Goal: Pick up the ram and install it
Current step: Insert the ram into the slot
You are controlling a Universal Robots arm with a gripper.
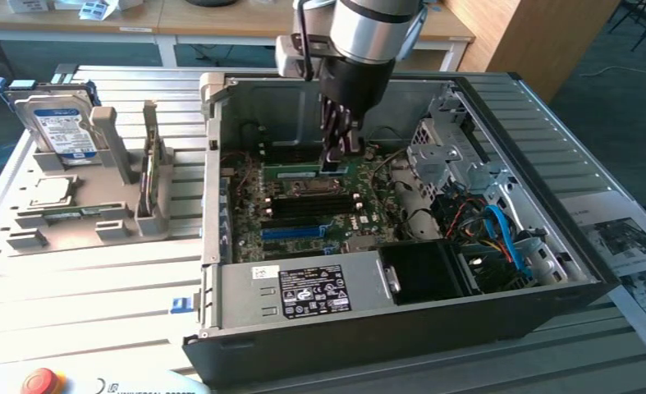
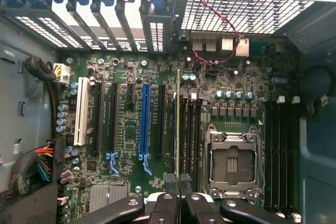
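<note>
The ram [image 2: 178, 124] is a thin green board seen edge-on, and my gripper [image 2: 178, 182] is shut on it with one dark finger pressed to each face. It runs along the black memory slots [image 2: 190, 129], between the long blue slot [image 2: 145, 124] and the CPU socket [image 2: 231, 163]. I cannot tell whether it is seated or still just above the slot. In the exterior view my gripper [image 1: 341, 154] reaches down into the open computer case [image 1: 218, 271]. The ram [image 1: 306, 174] shows there as a green strip at the fingertips, just behind the socket [image 1: 312, 190].
A power supply [image 1: 300, 291] and a black fan shroud [image 1: 432, 275] fill the case front, with blue and black cables [image 1: 506, 238] toward the exterior view's right. A grey fixture [image 1: 82, 213] outside the case holds a hard drive [image 1: 57, 123]. Papers [image 1: 629, 246] lie at the right.
</note>
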